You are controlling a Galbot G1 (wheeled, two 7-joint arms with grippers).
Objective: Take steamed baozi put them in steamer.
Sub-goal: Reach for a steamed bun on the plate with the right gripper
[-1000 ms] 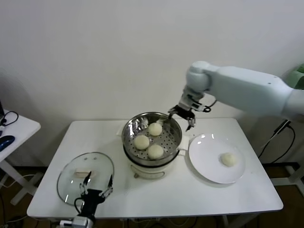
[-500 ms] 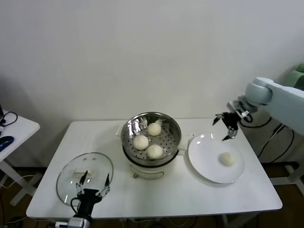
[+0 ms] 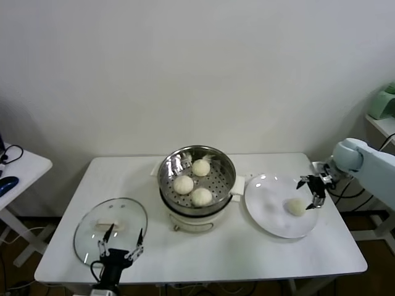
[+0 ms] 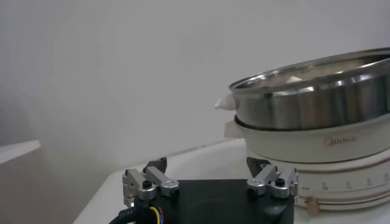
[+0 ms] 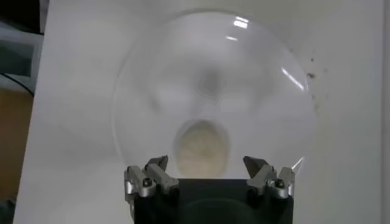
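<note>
Right pincer [image 3: 314,191] is swinging away from the steamer [image 3: 197,176], now spread open just beside the last baozi [image 3: 296,206] on the plate [image 3: 265,209], lining up a grasp. Three baozi are sitting in the steamer. Left pincer [image 3: 117,246] is waiting open at the surface's [image 3: 247,253] front edge by the lid [image 3: 111,229].

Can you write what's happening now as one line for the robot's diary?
steamer: three baozi inside | plate: one baozi | right gripper: open, over it | left gripper: open, idle near lid
</note>
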